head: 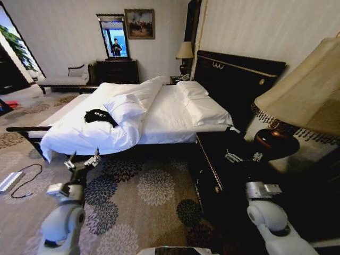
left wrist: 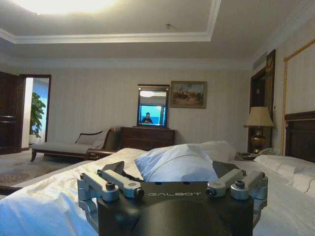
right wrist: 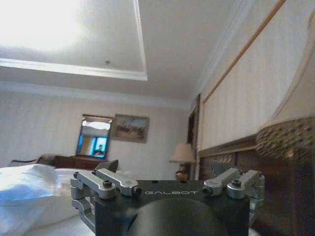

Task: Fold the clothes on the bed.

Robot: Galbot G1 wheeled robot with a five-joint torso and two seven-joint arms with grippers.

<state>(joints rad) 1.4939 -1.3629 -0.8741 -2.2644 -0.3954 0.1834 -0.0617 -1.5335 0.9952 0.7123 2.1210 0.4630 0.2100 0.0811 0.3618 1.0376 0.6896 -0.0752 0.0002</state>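
The left gripper (head: pixel 82 162) is hanging spread and empty below the bed (head: pixel 79 135) edge, likely waiting to reach. On the duvet above it the T-shirt (head: pixel 99 116) is lying crumpled (long axis roughly across the bed). Right of the bed, the right gripper (head: pixel 243 156) is hovering spread.

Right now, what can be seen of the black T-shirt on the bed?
The T-shirt is a small, dark, crumpled heap, not yet folded, lying on the white duvet near the bed's foot corner closest to the left gripper. White lettering shows on top, too small to read. It looks like soft cloth. A white pillow lies against its right side. Neither gripper touches it; the left one hangs below the bed edge.
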